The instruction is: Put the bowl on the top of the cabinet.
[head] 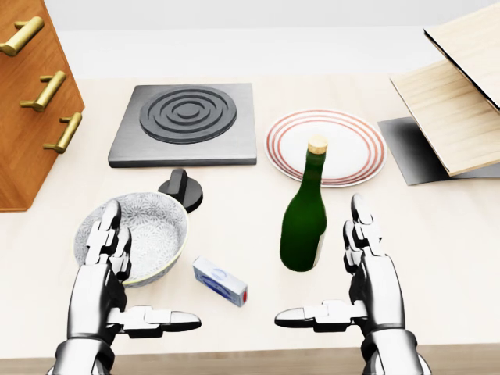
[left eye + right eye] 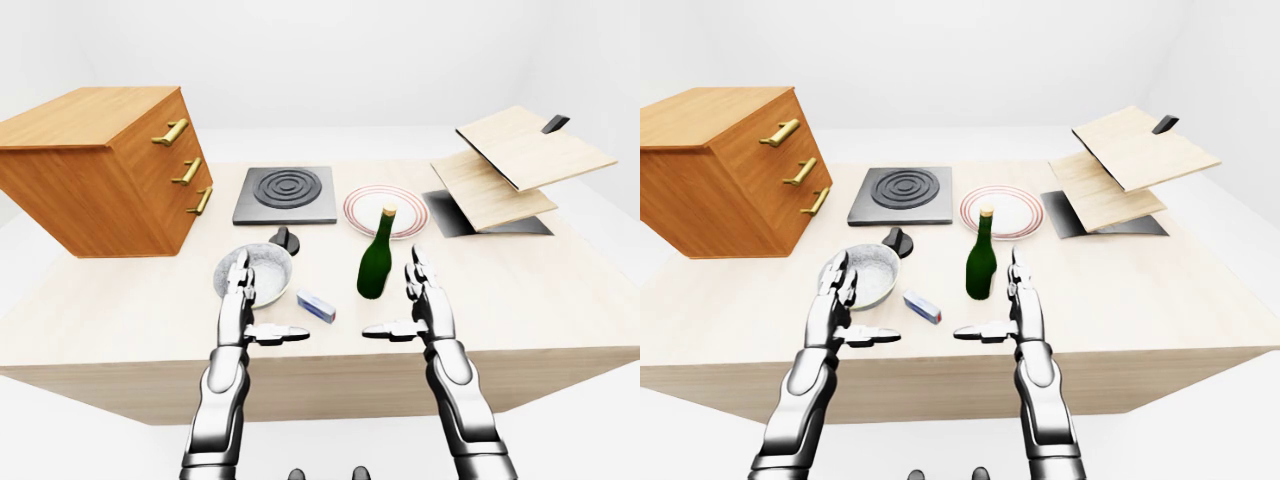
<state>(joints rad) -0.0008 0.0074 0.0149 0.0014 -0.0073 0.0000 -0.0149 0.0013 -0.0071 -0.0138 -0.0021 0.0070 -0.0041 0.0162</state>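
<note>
The grey patterned bowl [image 1: 148, 226] rests on the light wooden table [image 2: 560, 300], left of the middle. The wooden cabinet [image 2: 95, 165] with three brass handles stands at the table's left; its flat top is bare. My left hand [image 1: 129, 293] hovers open just below the bowl, fingers upright at its near rim and thumb pointing right. My right hand [image 1: 340, 285] mirrors it, open, right of a green bottle [image 1: 305, 223]. Neither hand holds anything.
A black knob [image 1: 181, 187] lies beside the bowl's upper right rim. A small blue-and-white box [image 1: 219, 280] lies between my hands. A black hotplate [image 1: 186, 121], a red-rimmed plate [image 1: 344, 144] and stacked wooden boards [image 2: 510, 165] on a dark mat occupy the table's upper part.
</note>
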